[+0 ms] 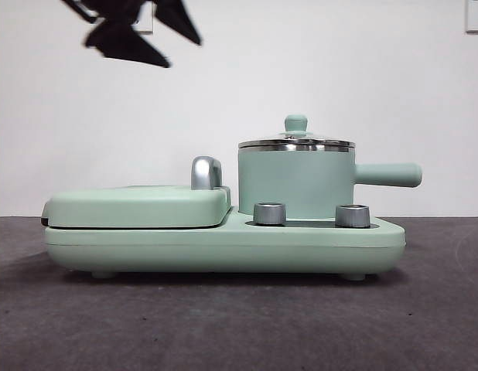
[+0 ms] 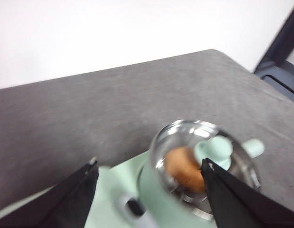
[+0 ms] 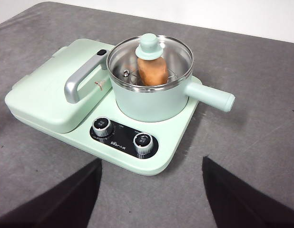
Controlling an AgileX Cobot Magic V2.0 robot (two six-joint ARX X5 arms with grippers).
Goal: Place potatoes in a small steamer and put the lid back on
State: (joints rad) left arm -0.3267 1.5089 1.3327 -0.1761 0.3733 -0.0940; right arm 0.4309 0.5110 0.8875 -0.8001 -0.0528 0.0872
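Sitting on the steel rim of the small steamer [image 3: 151,102], the lid [image 3: 151,57] covers the pot squarely, and through its glass the potato [image 3: 153,71] shows as an orange-brown lump resting inside on a wire rack. By the look of it both steps of the task are done.

The left hand [image 2: 149,178] hangs above and just beside the pot with its jaws spread wide and nothing between them; in the front view both dark blurred fingers show at the upper left, reaching down from the top edge. The right hand [image 3: 151,190] waits well back over the counter [image 3: 261,156], jaws apart and empty.

As to handling, the lid is glass in a steel band: stiff, smooth and breakable, so I judge the small mint-green knob [image 3: 149,43] the only sound place to take hold. The potato's cracked matte crust should give good friction, and it looks firm and light.

On the cooker base [image 3: 175,156], the black panel around the two dials [image 3: 122,134] carries small pale lettering, too fine to read. A small mark on the griddle cover [image 3: 47,95] near its chrome handle [image 3: 80,78] is also illegible.
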